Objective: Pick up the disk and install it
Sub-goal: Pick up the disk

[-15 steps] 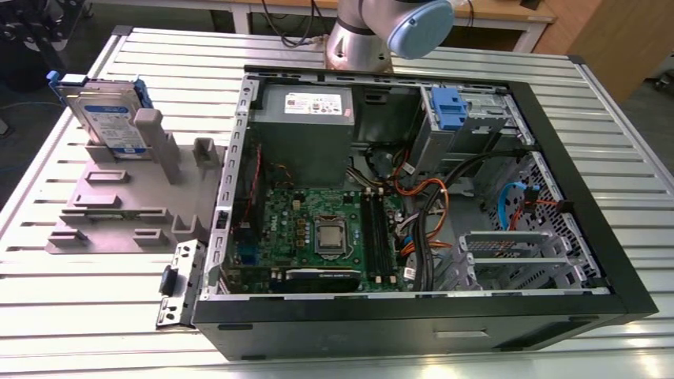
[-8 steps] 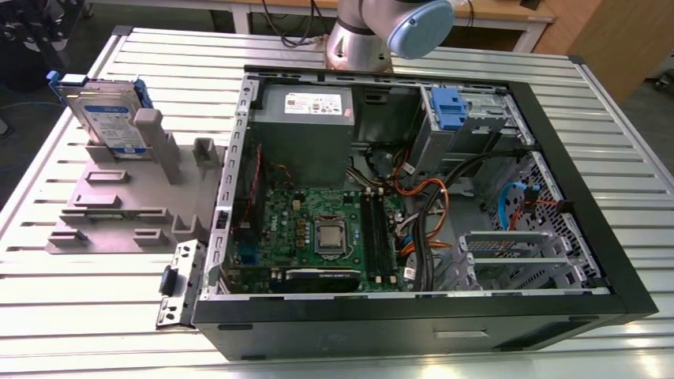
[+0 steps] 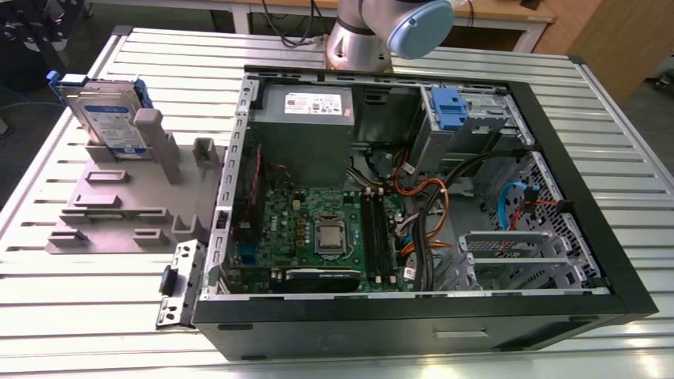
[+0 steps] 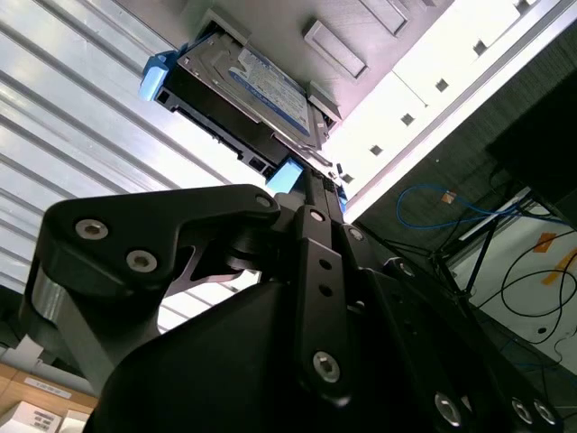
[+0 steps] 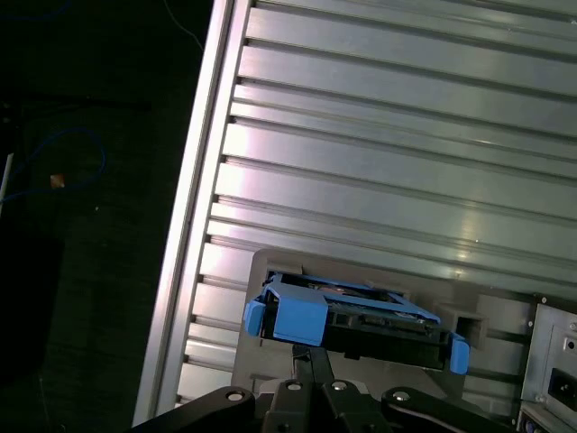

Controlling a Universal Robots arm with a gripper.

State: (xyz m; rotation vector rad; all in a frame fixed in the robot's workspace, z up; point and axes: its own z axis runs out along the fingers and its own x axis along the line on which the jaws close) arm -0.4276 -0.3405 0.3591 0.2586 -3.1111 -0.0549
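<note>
The disk point(image 3: 106, 110) is a silver drive with a white-and-blue label in a blue carrier. It stands on edge in the grey holder point(image 3: 126, 197) at the exterior view's left, beside the open computer case point(image 3: 421, 197). In both wrist views the disk point(image 5: 356, 317) point(image 4: 243, 90) lies beyond the tips of my gripper point(image 5: 309, 359) point(image 4: 311, 176). The thin fingers point at the disk's blue edge and look pressed together, with nothing between them. Whether the tips touch the disk is unclear.
A grey power supply box point(image 3: 305, 134) sits at the case's back. A drive bay with a blue part point(image 3: 450, 106) is at its far right corner. Cables point(image 3: 421, 197) cross above the motherboard point(image 3: 316, 229). Ribbed metal table point(image 3: 106, 316) surrounds the case, and an arm joint point(image 3: 406, 24) hangs over the far edge.
</note>
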